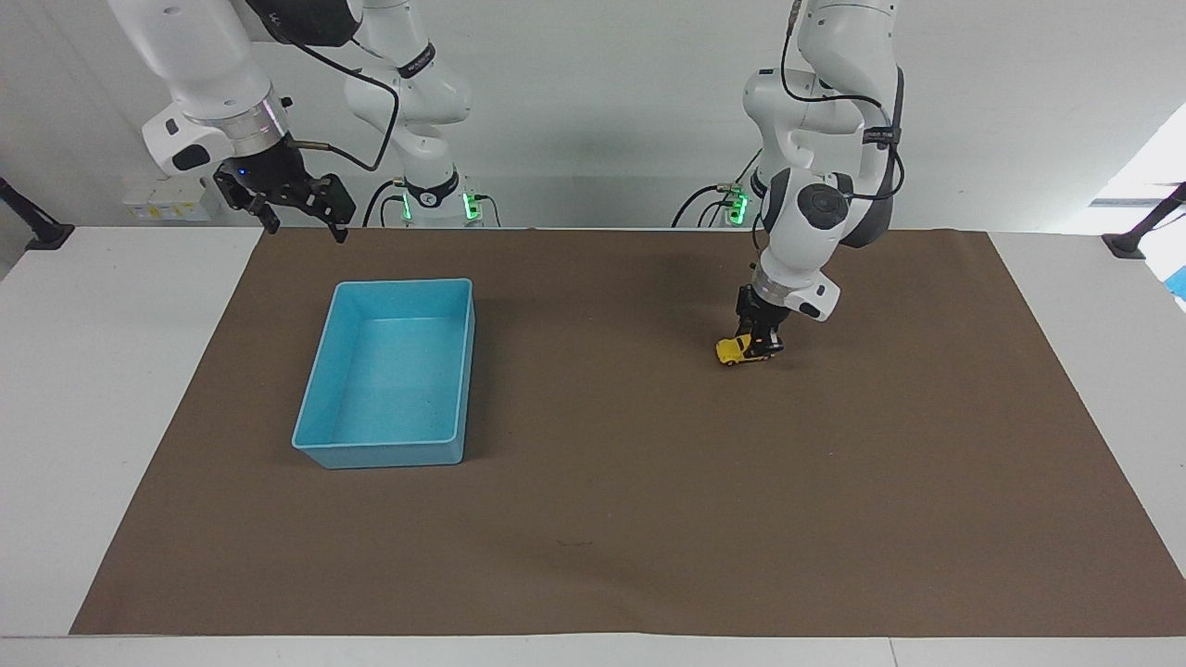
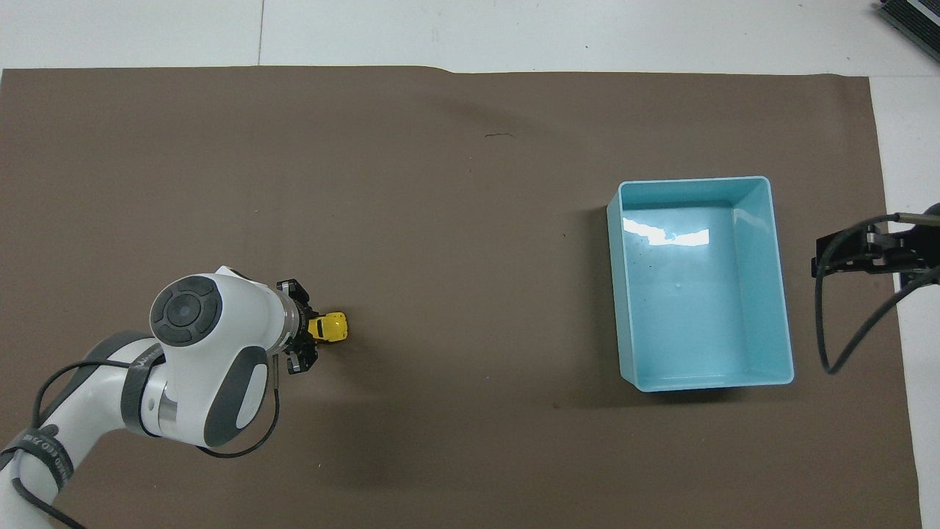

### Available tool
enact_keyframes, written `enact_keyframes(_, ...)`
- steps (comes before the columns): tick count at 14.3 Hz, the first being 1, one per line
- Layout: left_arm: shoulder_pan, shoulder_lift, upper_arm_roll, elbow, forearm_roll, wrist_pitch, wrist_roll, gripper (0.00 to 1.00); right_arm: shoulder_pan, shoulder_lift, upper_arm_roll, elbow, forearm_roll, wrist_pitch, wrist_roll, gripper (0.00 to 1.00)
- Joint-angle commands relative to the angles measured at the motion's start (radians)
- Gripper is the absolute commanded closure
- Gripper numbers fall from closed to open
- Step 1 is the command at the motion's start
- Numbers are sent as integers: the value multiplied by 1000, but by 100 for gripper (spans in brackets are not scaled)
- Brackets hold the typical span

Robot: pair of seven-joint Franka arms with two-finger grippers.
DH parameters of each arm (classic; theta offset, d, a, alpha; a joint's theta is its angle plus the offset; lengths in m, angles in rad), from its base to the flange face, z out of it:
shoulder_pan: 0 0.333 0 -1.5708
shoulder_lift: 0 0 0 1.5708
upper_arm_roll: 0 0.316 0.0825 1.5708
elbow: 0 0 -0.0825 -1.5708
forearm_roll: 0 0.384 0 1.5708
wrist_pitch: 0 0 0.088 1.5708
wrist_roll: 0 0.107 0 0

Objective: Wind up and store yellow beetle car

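A: Left gripper point(image 1: 758, 349) is down on the mat, toward the left arm's end of the table, fingers pinched in on the yellow beetle car point(image 1: 735, 350).

B: Clamped? Or just beside it?

A: Clamped, I'd say. It has the car's rear end; the nose pokes out toward the blue tray point(image 1: 320, 371). Car looks to be on the brown mat point(image 1: 593, 519), wheels down (can't swear all four touch).

B: From overhead the wrist covers most of it. Only the yellow nose point(image 2: 330, 328) shows past the black fingers.

A: Yep. Tray's well apart from the car, over toward the right arm's end, nothing in it.

B: And the right arm?

A: Waiting. Right gripper point(image 1: 298, 219) hangs up in the air over the mat's edge by the robots' end, fingers spread wide, nothing between them. In the overhead view you just catch it point(image 2: 859, 253) at the frame's edge, beside the tray.

B: So one arm busy, one parked.

A: Right. Car gripped low, tray sitting square on the mat.
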Motion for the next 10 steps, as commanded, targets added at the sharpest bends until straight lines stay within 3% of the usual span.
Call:
enact_keyframes(1, 45, -18, 8, -48, -9, 9, 80, 91, -11, -23, 0, -22, 14, 6, -18, 0)
enact_keyframes(10, 191, -12, 9, -51, -8, 13, 198, 90, -11, -23, 0, -22, 14, 6, -18, 0)
